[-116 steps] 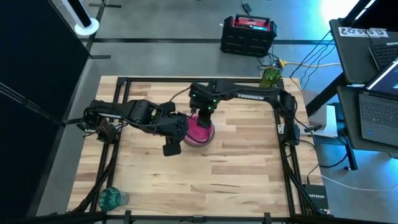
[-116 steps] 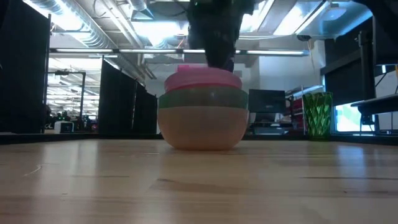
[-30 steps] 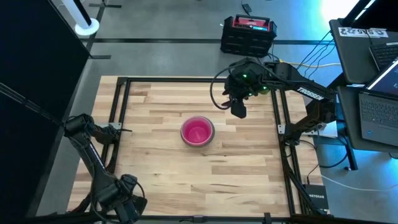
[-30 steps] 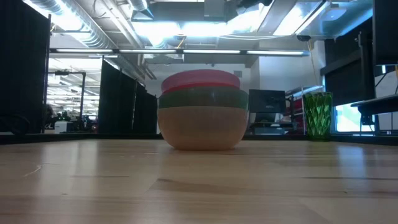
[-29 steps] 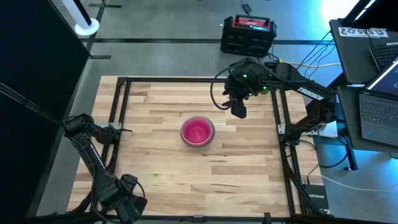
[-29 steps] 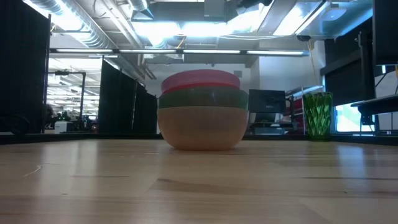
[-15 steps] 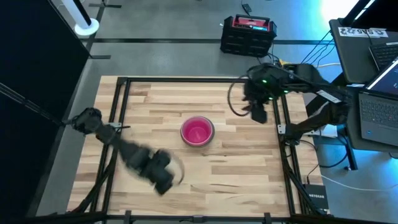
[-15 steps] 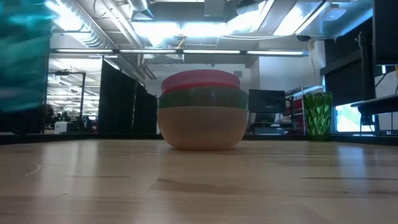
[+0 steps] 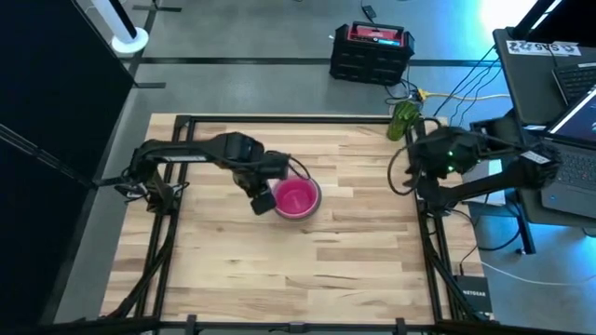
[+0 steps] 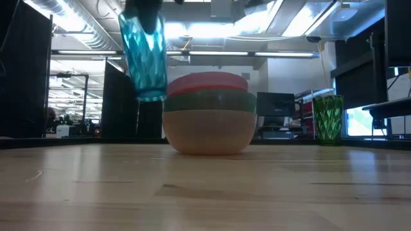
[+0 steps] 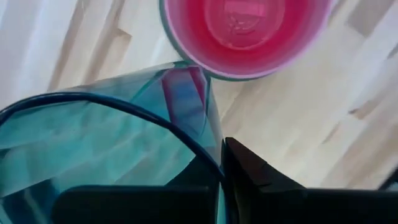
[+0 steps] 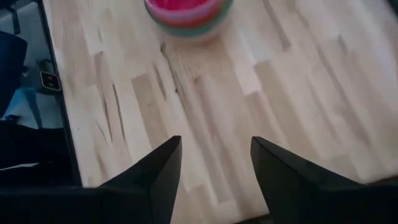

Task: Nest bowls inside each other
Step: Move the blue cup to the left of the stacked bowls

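A stack of nested bowls point(image 9: 296, 197) stands mid-table: peach at the bottom, then green and red, with pink on top point(image 10: 207, 114). My left gripper point(image 9: 264, 198) hangs just to the stack's left, shut on a teal faceted cup point(image 10: 142, 58), which is off the table. The cup's open mouth point(image 11: 93, 155) fills the left wrist view, and the pink bowl point(image 11: 245, 31) lies beyond it. My right gripper point(image 12: 214, 177) is open and empty above the table's right edge, pointing slantwise down at the wood. My left gripper holds the teal cup by its wall at the rim point(image 11: 208, 158), coming from above and pointing down. One finger point(image 11: 252, 177) shows outside the wall; the other is dim behind the teal plastic. The cup hangs upright below the fingers, base about level with the green bowl.
A green faceted cup point(image 9: 404, 116) stands at the far right corner point(image 10: 328, 117). A black frame point(image 9: 177, 140) runs around the table. A black-and-red box point(image 9: 372, 51) sits on the floor beyond, and laptops point(image 9: 568, 140) are to the right.
My left gripper has swung from the near left corner up to the middle of the table, turning as it went and carrying the teal cup lifted clear. It now hangs beside the stack. My right gripper has drawn back from the far middle toward the table's right edge.
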`<state>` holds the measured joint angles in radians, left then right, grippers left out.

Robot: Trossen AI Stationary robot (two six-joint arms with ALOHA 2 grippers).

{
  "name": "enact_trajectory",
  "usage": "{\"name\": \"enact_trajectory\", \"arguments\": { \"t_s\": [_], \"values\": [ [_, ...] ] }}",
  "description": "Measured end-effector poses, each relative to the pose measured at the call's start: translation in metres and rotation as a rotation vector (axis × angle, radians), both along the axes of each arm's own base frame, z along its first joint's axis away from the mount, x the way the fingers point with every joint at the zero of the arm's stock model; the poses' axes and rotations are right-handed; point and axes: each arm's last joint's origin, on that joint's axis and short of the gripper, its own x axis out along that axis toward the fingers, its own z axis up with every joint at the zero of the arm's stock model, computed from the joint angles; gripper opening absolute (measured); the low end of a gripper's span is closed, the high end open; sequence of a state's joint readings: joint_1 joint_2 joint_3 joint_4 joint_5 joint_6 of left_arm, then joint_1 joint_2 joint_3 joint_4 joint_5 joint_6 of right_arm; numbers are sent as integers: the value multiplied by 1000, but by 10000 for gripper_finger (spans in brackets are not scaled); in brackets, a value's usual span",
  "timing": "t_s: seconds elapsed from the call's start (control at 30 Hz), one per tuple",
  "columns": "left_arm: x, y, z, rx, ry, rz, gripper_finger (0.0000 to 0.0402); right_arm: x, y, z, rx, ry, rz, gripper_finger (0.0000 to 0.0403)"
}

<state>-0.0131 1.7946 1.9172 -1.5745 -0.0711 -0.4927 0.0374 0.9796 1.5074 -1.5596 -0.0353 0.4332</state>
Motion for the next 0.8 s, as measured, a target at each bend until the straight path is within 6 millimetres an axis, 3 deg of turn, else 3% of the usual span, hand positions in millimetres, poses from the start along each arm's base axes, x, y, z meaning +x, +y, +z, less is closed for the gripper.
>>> {"name": "enact_trajectory", "arguments": {
  "t_s": [0.2, 0.4, 0.8],
  "values": [
    [1, 5, -33, -7, 132, -43, 0, 0, 5, -22, 47, -59, -17, 179],
    [-5, -4, -66, -31, 247, -95, 0, 6, 5, -24, 25, -71, -10, 179],
    [-2, -5, -95, -20, 220, -148, 0, 9, 4, -23, -11, -100, -11, 179]
  ]
}}
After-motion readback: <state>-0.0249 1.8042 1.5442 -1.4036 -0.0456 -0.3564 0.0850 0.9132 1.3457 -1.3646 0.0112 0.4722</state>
